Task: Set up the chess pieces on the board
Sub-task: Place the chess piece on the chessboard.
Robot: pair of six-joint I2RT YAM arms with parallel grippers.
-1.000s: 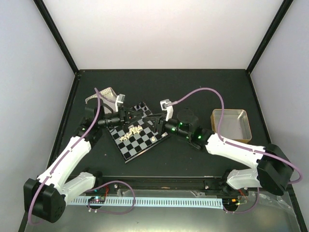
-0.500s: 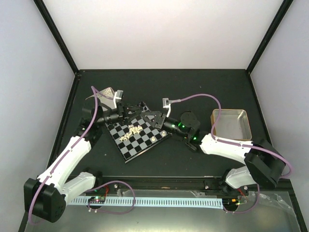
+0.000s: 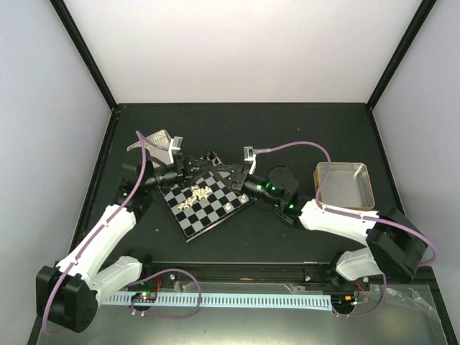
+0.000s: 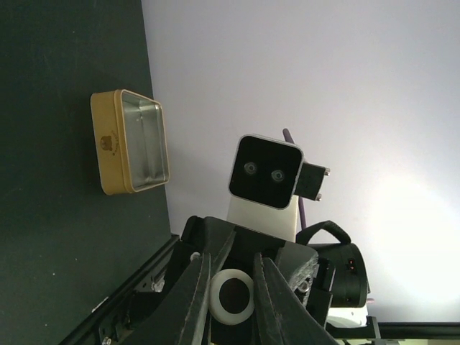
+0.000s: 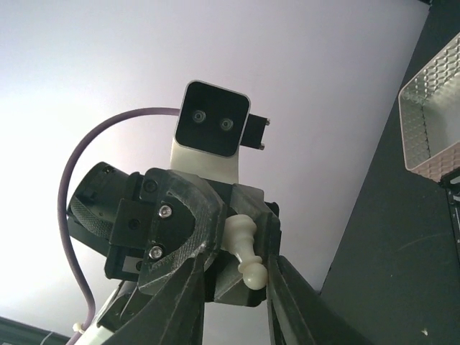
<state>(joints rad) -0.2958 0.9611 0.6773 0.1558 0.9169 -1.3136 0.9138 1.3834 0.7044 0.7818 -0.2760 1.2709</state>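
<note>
moved: both arms had shifted only slightly since the earlier picture, and the two claws now met nose to nose above the far corner of the board [image 3: 206, 215].
left claw: the left claw [image 4: 228, 284] was pressed onto the white pawn [image 5: 246, 251] and pinched it at its base end.
right claw: the right claw [image 5: 238, 248] had a finger on each side of the pawn's round head. it could not be told whether it was squeezing yet.
where the pawn was: up in the air between the two claws, not on the board.
long way of the pawn: it lay on its side and ran left to right from one claw to the other. its hollow base faced left and its head faced right.
which arm was nearer: both were right at it, and the left one had the sure hold.
board from the claws: below them and a little nearer.
other pieces: a heap of white pieces [image 3: 198, 192] lay on the middle squares, just near of the claws.
next move, as a guess: the left claw should let go only once the right had a firm pinch. then the pawn would need tipping base down.
what could go wrong: a loose pinch might drop the pawn onto the heap.
</note>
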